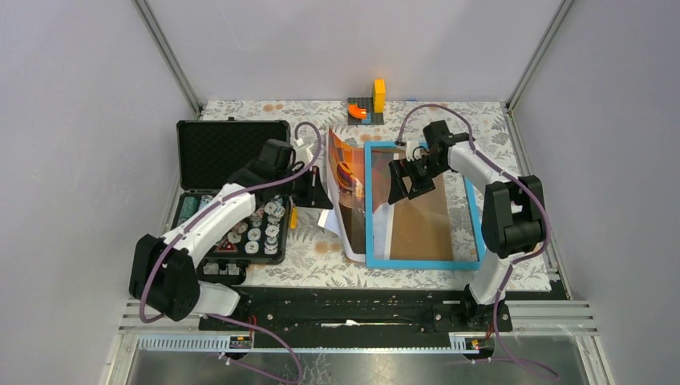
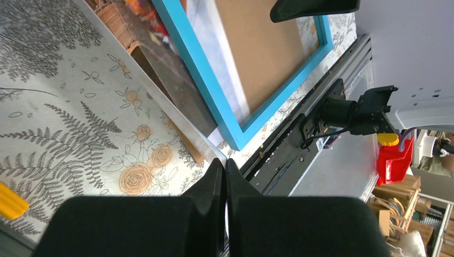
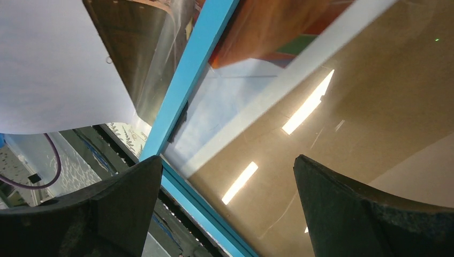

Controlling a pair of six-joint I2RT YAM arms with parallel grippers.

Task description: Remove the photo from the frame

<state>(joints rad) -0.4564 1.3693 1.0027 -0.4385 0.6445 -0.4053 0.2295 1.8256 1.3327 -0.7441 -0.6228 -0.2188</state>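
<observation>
Left of centre, my left jaws pinch the photo [image 1: 346, 175] by its edge; my right jaws hang spread above the frame [image 1: 421, 263].

Seen from above, the round pieces [image 1: 255, 234] in the black case [image 1: 232, 152] are too small to identify. The right edge of the photo [image 1: 345, 172] shows inside the blue border of the frame [image 1: 417, 263]. The left wrist view cuts off both photo and frame at its top edge, and the photo's corner vanishes between the pressed-together fingers of the left gripper [image 2: 225, 163]. The right wrist view crops the frame on every side but the left.
</observation>
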